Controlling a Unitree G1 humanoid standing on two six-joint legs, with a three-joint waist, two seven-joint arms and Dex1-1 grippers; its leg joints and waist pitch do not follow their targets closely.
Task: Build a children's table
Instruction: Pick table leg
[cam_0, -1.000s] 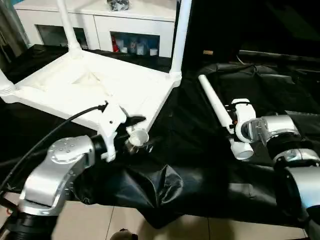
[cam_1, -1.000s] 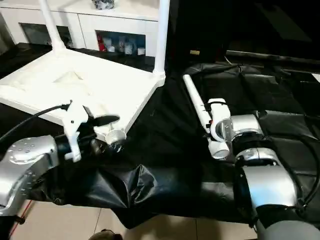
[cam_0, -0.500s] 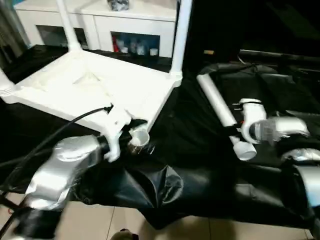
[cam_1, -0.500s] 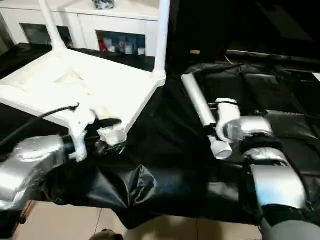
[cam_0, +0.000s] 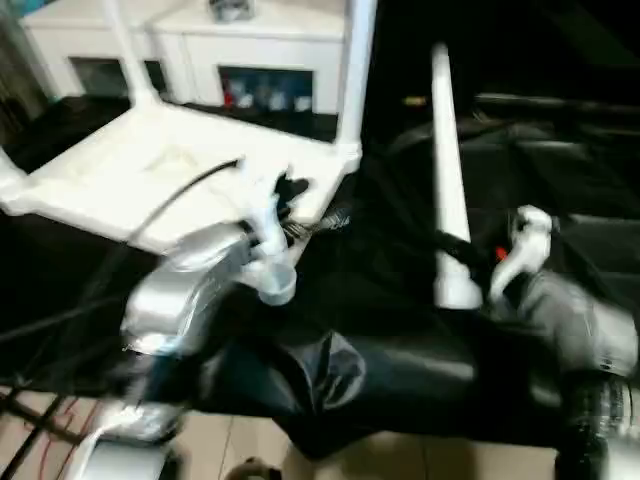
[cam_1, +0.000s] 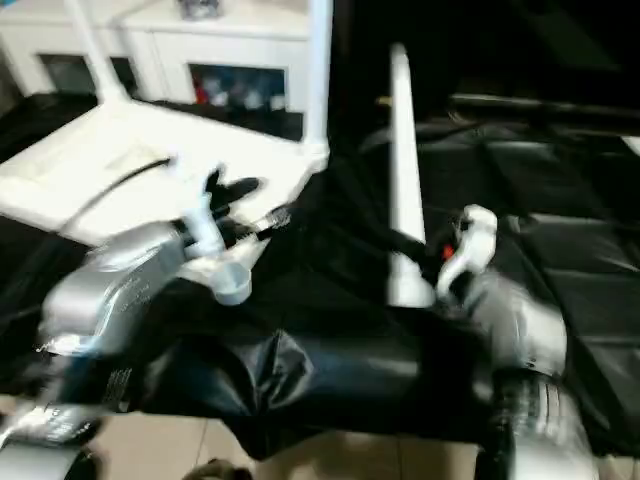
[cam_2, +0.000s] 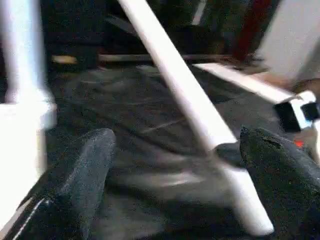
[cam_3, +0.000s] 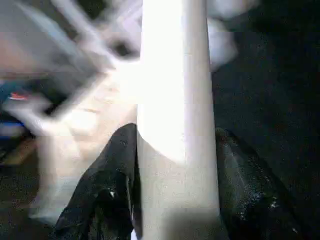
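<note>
While the upturned white plastic table top (cam_0: 190, 165) at ten o'clock already carries three upright legs, the right gripper (cam_3: 175, 200) clasps the fourth long white tube leg (cam_0: 447, 190), raised at one o'clock; the left gripper (cam_2: 175, 165) hangs spread and empty.

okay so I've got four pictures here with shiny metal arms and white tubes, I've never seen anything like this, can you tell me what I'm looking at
This is a humanoid robot building a children's table. Two pictures come from cameras in its head, looking down over its silver forearms. The other two come from cameras on its wrists, looking along each gripper's black fingers.

On the black cloth lies the white table top, upside down, with legs already standing in its corners, such as this one.

The right gripper is closed around the last loose leg near its thick end, tilting it upward. The right wrist view shows that leg between the fingers.

The left gripper is open and holds nothing, near the table top's corner.
</note>
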